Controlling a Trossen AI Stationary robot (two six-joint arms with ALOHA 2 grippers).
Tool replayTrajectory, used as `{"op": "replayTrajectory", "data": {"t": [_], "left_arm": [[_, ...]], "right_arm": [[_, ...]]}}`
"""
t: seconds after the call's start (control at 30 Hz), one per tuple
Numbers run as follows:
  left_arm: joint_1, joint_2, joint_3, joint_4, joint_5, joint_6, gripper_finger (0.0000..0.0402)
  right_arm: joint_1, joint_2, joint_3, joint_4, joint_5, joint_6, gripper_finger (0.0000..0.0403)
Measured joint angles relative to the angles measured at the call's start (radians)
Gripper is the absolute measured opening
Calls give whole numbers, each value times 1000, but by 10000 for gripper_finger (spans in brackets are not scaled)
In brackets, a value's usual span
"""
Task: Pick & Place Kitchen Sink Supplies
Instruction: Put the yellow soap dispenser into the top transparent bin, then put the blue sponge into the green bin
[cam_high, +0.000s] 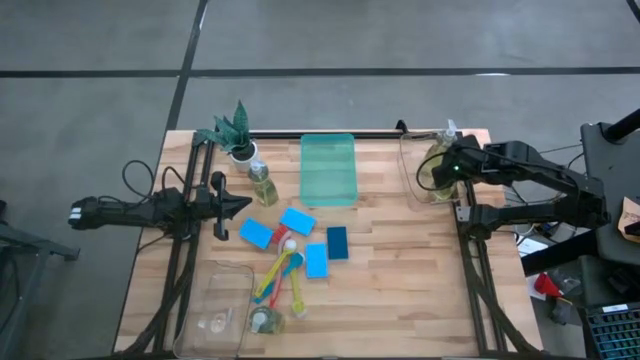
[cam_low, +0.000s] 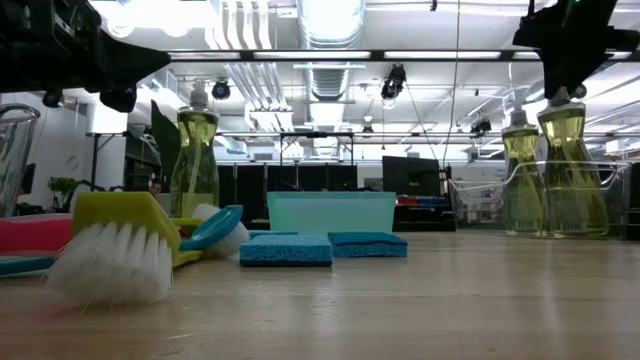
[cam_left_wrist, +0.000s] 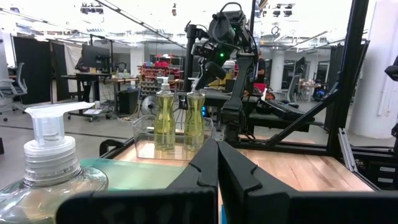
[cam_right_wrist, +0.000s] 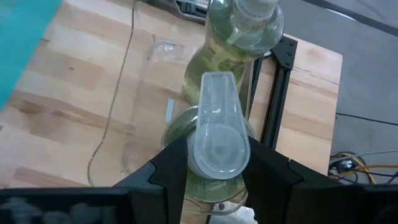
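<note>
**Right gripper over soap bottle in clear tray, upper right**

Left of frame, high view: left gripper (cam_high: 243, 203) hangs level over the wooden table (cam_high: 400, 290), fingers pressed fully together, nothing between them. Tip points toward frame centre.

Upper left: potted plant (cam_high: 234, 130) at the table's far edge. Just right of it, one soap bottle (cam_high: 262, 184) stands alone on the wood.

Lower left: a clear tray (cam_high: 212, 312) with another soap bottle (cam_high: 266, 320) at its right edge.

Centre: green tray (cam_high: 328, 168) near the top edge of the table. Below it, four blue sponges: one (cam_high: 256, 234) leftmost, one (cam_high: 297, 221) just right of it, one (cam_high: 316, 260) lower, and a darker one (cam_high: 337, 242) to the right. Brushes (cam_high: 282, 272) lie in a loose heap between the sponges and the lower-left tray, with red, yellow, blue and green handles overlapping. In the low view the yellow brush's white bristles (cam_low: 112, 264) fill the near left.

Upper right: a second clear tray (cam_high: 412, 170) holds two soap bottles (cam_low: 545, 170) side by side, upright. Right gripper (cam_high: 447, 168) sits directly above the nearer one; in its wrist view the fingers (cam_right_wrist: 168, 167) stand either side of the pump cap (cam_right_wrist: 217, 134), partly open. Whether the pads touch the cap, cannot tell.
</note>
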Motion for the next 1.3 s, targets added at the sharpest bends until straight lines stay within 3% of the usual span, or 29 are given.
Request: {"op": "replayTrajectory", "data": {"t": [1.03,1.3], "left_arm": [[0,0,0,0,0,0,3],[0,0,0,0,0,0,3]], "right_arm": [[0,0,219,2,51,-74,90],[2,0,277,35,-9,-75,71]]}}
